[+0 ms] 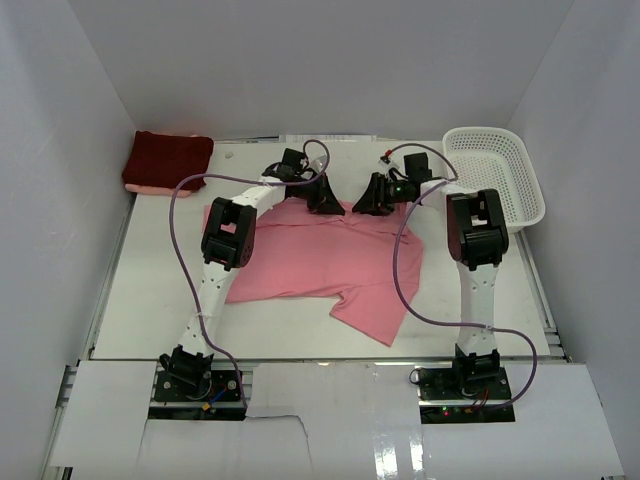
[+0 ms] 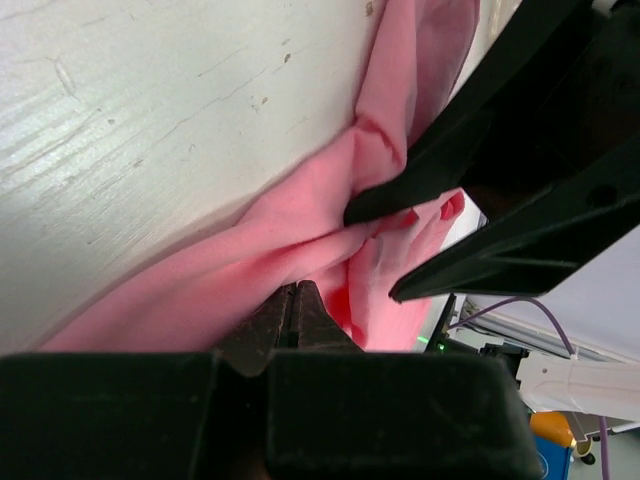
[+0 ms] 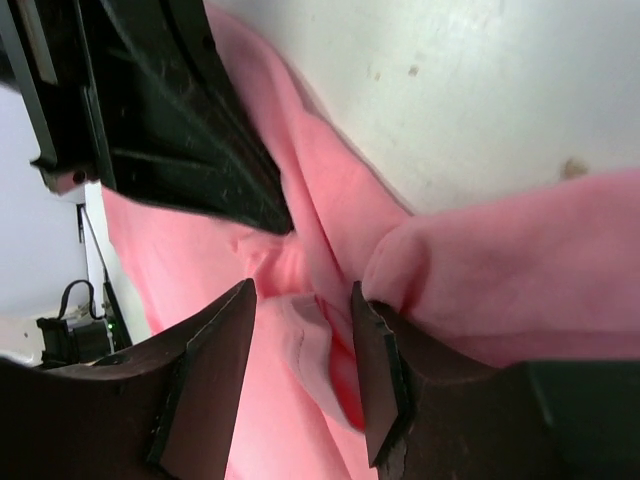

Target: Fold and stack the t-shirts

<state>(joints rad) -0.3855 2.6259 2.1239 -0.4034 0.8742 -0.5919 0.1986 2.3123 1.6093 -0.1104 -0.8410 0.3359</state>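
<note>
Salmon t-shirt at mid-frame: left claw clamped on it, right claw apart (straddling a fold). We risk a shallow bite slipping off.

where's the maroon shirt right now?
Top view: the maroon shirt lies folded at the table's far-left corner, left of the pink shirt, opposite the white basket.

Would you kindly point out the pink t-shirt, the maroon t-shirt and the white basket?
pink t-shirt point(image 1: 300, 265), top external view, middle of body.
maroon t-shirt point(image 1: 168, 160), top external view, folded top face.
white basket point(image 1: 495, 180), top external view, bare mesh floor.
</note>
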